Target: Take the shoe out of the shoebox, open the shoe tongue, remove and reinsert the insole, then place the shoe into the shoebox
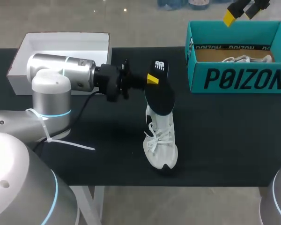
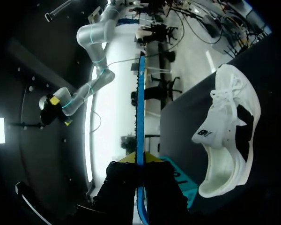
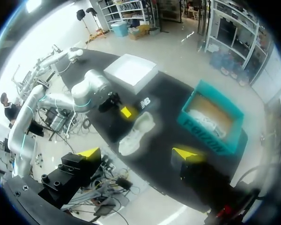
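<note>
A white shoe (image 1: 160,140) lies on the black table (image 1: 225,140), toe toward the front edge. My left gripper (image 1: 152,78) is shut on a black insole (image 1: 159,96) and holds it upright over the shoe's heel end. In the left wrist view the insole (image 2: 140,108) shows edge-on between my fingers, with the shoe (image 2: 229,136) off to one side. My right gripper (image 1: 241,11) hangs open and empty above the teal shoebox (image 1: 239,79). From high up, the right wrist view takes in the shoe (image 3: 136,133), the insole (image 3: 143,101) and the shoebox (image 3: 215,119) beyond the right gripper (image 3: 136,153).
A second white shoe (image 1: 248,59) lies inside the teal shoebox at the back right. A white box lid (image 1: 61,47) sits at the back left, behind my left arm (image 1: 61,77). A white cable tie (image 1: 70,140) trails from the left arm over the table.
</note>
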### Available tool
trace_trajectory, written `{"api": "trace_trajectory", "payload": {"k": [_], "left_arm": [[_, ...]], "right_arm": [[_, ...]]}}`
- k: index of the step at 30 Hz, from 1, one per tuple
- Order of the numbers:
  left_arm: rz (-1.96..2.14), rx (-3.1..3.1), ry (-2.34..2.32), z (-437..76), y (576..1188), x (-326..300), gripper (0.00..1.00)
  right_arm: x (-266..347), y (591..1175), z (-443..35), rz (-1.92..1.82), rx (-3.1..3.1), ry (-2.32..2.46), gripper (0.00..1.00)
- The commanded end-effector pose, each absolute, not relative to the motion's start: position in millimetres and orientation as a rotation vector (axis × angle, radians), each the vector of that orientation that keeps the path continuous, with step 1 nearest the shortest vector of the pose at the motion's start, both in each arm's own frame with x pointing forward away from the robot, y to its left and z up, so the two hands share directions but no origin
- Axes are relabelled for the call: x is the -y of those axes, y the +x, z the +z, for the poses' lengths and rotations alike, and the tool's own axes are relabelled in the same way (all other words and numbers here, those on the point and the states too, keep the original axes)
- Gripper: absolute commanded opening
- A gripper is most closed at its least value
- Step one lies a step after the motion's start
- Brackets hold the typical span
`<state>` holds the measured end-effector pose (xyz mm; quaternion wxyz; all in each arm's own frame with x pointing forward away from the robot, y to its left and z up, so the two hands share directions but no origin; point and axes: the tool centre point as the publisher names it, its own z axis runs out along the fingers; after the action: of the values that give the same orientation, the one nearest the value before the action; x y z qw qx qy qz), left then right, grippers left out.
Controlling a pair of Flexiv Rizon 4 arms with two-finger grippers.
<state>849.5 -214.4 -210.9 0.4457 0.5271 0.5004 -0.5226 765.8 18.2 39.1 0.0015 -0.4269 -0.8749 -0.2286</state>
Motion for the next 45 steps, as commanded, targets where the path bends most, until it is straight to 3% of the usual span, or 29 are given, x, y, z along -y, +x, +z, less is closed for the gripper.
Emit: {"api": "trace_trajectory", "payload": {"k": [1, 9, 16, 31, 36, 45], "left_arm": [[-1.291, -1.243, 1.309, -210, 849, 215, 0.00], [-1.291, -1.243, 1.309, -210, 849, 215, 0.00], [-1.670, -1.454, 0.978, -217, 856, 218, 0.00], [-1.990, -2.119, 0.488, -216, 847, 220, 0.00], [-2.270, -2.227, 0.125, -214, 844, 211, 0.00], [-2.270, -2.227, 0.125, -214, 844, 211, 0.00]], "right_arm": [[-19, 768, 40, -0.711, 2.745, -1.341, 1.00], [-19, 768, 40, -0.711, 2.745, -1.341, 1.00], [-19, 768, 40, -0.711, 2.745, -1.341, 1.00], [-19, 768, 40, -0.711, 2.745, -1.341, 1.00], [-19, 768, 40, -0.711, 2.745, -1.341, 1.00], [-19, 768, 40, -0.711, 2.745, -1.341, 1.00]]}}
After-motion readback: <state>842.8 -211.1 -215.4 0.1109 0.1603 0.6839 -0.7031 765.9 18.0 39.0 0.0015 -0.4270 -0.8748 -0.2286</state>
